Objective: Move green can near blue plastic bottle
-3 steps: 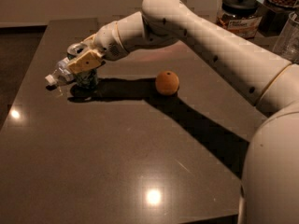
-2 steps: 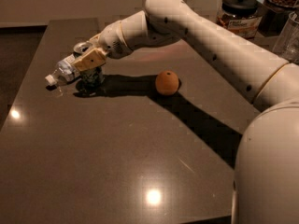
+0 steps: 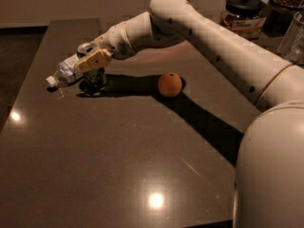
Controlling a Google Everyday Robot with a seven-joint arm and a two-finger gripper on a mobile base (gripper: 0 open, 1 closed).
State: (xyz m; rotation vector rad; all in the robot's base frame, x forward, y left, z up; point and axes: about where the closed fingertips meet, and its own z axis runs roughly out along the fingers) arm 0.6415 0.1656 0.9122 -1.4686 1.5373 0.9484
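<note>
The green can [image 3: 93, 78] stands upright on the dark table [image 3: 118, 165] at the far left, its silver top [image 3: 85, 47] showing behind my wrist. My gripper [image 3: 95, 61] is around the can's upper part and is wide open. The can's base is at or just above the table surface. The blue plastic bottle [image 3: 65, 71] lies on its side right next to the can on its left. Its white cap [image 3: 50, 81] points left toward the table edge, and the bottle touches or nearly touches the can.
A round orange fruit [image 3: 169, 84] lies to the right of the can. A black-lidded glass jar [image 3: 243, 14] and other containers [image 3: 292, 32] stand at the back right. My arm [image 3: 213, 37] spans the table from the right. The table's left edge is close to the bottle.
My gripper and the green can have shifted a little to the right together. The bottle and the orange fruit have stayed put.
</note>
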